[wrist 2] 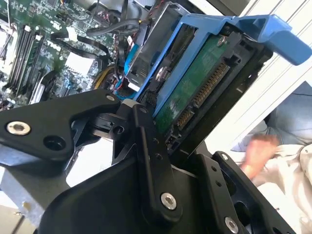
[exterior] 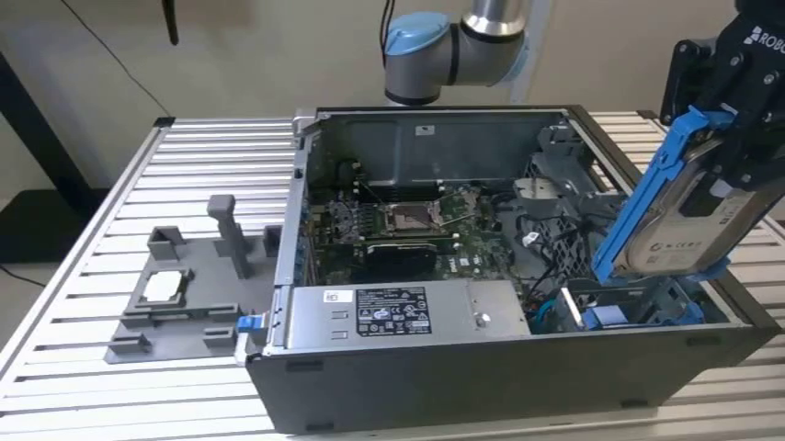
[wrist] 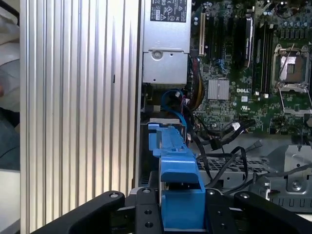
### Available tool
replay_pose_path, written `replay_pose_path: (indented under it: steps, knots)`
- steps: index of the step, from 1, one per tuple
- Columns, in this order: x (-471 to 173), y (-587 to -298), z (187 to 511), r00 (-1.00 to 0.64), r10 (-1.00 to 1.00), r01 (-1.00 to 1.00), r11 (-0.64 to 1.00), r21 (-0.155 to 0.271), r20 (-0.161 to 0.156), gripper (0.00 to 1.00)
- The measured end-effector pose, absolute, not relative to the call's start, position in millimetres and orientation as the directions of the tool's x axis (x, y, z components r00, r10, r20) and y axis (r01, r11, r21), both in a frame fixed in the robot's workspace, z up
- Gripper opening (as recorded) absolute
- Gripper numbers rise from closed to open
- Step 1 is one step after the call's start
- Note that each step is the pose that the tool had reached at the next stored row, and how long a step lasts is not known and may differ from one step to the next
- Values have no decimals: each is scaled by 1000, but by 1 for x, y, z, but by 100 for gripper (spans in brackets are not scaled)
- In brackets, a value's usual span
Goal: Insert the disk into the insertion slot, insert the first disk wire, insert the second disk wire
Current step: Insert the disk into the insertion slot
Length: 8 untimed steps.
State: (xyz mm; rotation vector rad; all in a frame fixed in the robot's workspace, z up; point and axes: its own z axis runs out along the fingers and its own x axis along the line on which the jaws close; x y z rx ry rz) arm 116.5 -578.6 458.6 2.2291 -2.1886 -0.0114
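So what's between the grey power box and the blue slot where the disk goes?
A tangle of loose wires, black and blue, sits between the power box and the slot, seen in the exterior view.

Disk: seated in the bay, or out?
Out, not seated. In the exterior view the gripper holds the disk steeply tilted, most of it above the case, its lower end near the insertion slot.

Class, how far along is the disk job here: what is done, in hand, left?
Nothing is finished. In hand: the gripper holds the disk tilted above the insertion slot, not yet in. Left: seating it and both wires; its connectors are bare.
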Motion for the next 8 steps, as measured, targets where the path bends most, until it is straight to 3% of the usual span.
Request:
replay_pose_path:
  steps: [8]
  knots:
    - [117,-579,452,18,-1000,-1000,-18,17,7,32]
